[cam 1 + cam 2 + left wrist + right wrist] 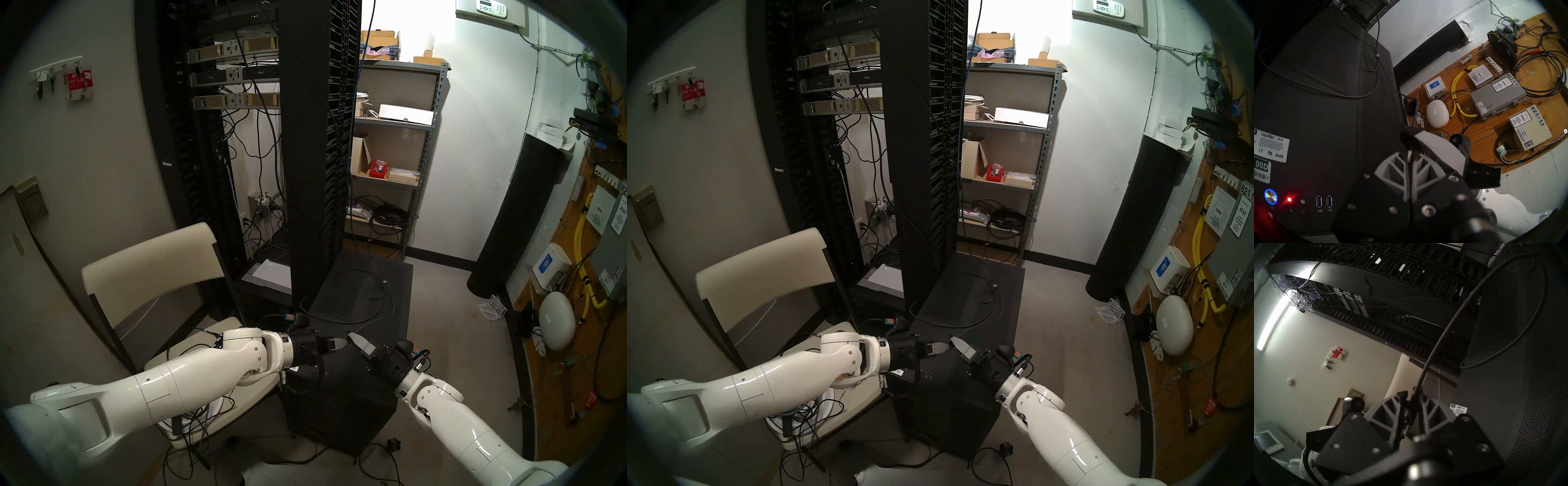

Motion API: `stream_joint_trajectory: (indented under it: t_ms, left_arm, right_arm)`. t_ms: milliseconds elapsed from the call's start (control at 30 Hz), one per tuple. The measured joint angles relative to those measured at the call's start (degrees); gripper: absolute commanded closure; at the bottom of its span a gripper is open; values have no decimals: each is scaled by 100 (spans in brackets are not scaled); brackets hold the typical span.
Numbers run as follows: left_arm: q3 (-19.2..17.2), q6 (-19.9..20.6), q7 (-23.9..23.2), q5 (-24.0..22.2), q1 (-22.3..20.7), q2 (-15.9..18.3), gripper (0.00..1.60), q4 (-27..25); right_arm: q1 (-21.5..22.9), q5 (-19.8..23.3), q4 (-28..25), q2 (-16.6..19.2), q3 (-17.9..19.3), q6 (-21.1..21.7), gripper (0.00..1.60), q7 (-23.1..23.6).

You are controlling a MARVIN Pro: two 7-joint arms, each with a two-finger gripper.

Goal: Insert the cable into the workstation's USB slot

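Grey cable (1371, 91) is trailing across the workstation (1322, 105) top (tower standing upright) while the left gripper (1409, 152) is pinching its plug, the right gripper (1411, 405) closing around it too.

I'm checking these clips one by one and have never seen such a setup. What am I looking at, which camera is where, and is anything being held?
This is a robot with two white arms, each ending in a two-fingered gripper. The two wide pictures come from its head, looking down. The other two come from a camera on each wrist.

Below the arms stands a black workstation, with a thin cable lying looped on its top. The left gripper is shut on the cable's end. The right gripper has a finger on either side of the same cable, but whether it clamps is unclear. The two blue USB slots beside the lit button are empty.

A server rack and a chair stand behind.
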Motion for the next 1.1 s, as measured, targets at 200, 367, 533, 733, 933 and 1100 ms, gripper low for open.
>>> stream_joint_trajectory:
  t_ms: [200,367,533,733,933,1100]
  left_arm:
    - [-3,-16,13,-25,13,35,160,-23]
    - [3,-61,66,9,10,38,135,-48]
    - [50,-211,197,276,1,12,20,-93]
    - [56,-511,486,521,17,-24,0,-94]
    - [60,-746,652,728,34,-50,0,-94]
    - [117,-1226,718,1321,105,1,0,-259]
  right_arm:
    - [-8,0,-28,4,-4,-17,160,-15]
    - [-84,1,-128,8,33,-103,160,-89]
    - [-171,-11,-220,10,91,-186,160,-177]
    - [-238,-25,-356,2,162,-292,160,-235]
    - [-279,-26,-475,-15,222,-354,160,-393]
    - [-311,-35,-577,-50,275,-453,160,-617]
